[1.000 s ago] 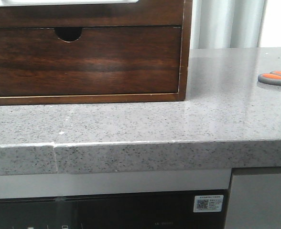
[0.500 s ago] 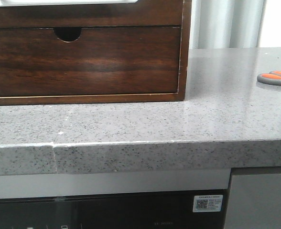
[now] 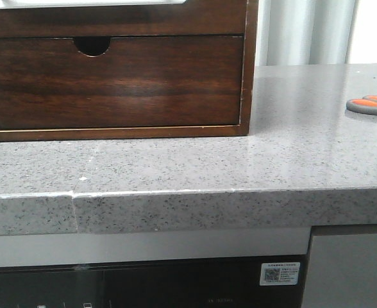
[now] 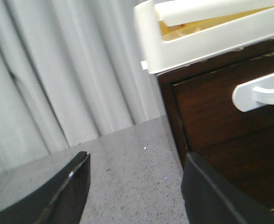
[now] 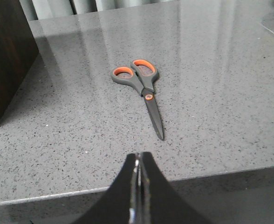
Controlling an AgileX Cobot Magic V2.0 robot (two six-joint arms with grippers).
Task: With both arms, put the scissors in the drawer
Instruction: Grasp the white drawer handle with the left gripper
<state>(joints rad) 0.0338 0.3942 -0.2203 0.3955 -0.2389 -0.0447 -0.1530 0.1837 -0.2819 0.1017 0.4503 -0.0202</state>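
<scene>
Scissors lie flat on the surface, both grippers apart from them.

The right gripper [image 5: 138, 186] hangs over the surface's [image 3: 175, 160] near edge, jaws pressed together on nothing. Beyond it the scissors [image 5: 141, 88] lie closed toward the right edge, blades toward the near edge. The left gripper [image 4: 134, 186] is spread wide beside the wooden cabinet [image 3: 111, 83], whose dark drawer [image 4: 221, 112] with a white handle [image 4: 260, 91] is closed.

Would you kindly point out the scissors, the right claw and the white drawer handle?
scissors [image 5: 147, 96]: right wrist view, on the orange pivot screw.
right claw [image 5: 138, 161]: right wrist view, where the closed tips meet.
white drawer handle [image 4: 249, 93]: left wrist view, on its rounded end.
</scene>
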